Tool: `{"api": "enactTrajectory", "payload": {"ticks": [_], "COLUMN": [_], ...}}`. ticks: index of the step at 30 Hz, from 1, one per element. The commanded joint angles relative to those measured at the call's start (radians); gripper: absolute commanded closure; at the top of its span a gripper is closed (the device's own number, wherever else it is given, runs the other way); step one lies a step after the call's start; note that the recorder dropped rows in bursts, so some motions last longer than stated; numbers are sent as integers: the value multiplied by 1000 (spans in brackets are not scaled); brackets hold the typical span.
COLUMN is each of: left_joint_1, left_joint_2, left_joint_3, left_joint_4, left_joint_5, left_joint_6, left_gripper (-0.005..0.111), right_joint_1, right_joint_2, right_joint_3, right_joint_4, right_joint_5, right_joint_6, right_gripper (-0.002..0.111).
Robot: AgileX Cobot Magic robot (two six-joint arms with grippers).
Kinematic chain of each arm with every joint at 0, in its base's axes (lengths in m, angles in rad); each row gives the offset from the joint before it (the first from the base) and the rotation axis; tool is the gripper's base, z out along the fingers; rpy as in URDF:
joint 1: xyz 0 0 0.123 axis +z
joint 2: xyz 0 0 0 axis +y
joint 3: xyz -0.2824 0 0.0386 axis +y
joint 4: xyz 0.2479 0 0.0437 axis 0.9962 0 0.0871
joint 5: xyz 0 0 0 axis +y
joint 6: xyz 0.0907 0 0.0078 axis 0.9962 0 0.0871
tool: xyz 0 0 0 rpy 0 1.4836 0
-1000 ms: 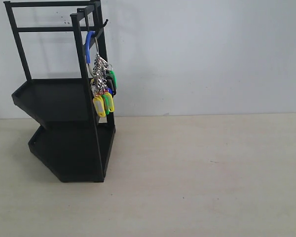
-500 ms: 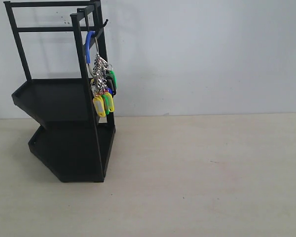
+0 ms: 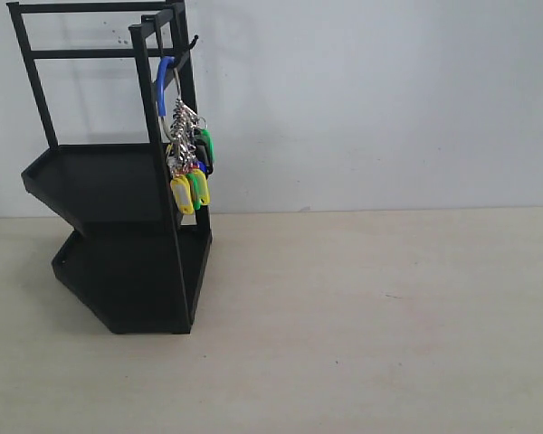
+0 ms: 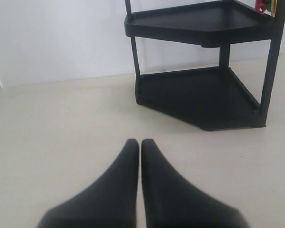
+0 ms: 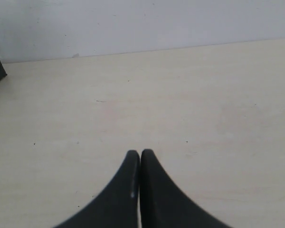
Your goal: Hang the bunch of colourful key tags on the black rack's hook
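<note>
— So, what hangs there?
— One colourful key tag bunch, hanging by its blue loop high on the one black rack, beside its two trays.
— And what else?
— Two: the left gripper and the right gripper, both pressed together, empty, above the tabletop.

Light is bright and even. The rack throws a faint shadow on the wall. Low in both wrist views the gripper fingers blur.
</note>
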Motion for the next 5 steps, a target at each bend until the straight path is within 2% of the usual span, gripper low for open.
{"api": "enactTrajectory", "payload": {"ticks": [1, 5], "left_joint_1": [-1, -1], "left_joint_2": [-2, -2], "left_joint_3": [-1, -1], "left_joint_4": [-3, -3], "left_joint_5": [-8, -8], "left_joint_6": [1, 1], "left_gripper": [102, 102], "right_joint_1": [2, 2], "right_joint_2": [-4, -4], "right_joint_3": [0, 0], "right_joint_4": [-1, -1], "right_joint_5": [-3, -3], "right_joint_6": [0, 0], "right_gripper": [108, 108]}}
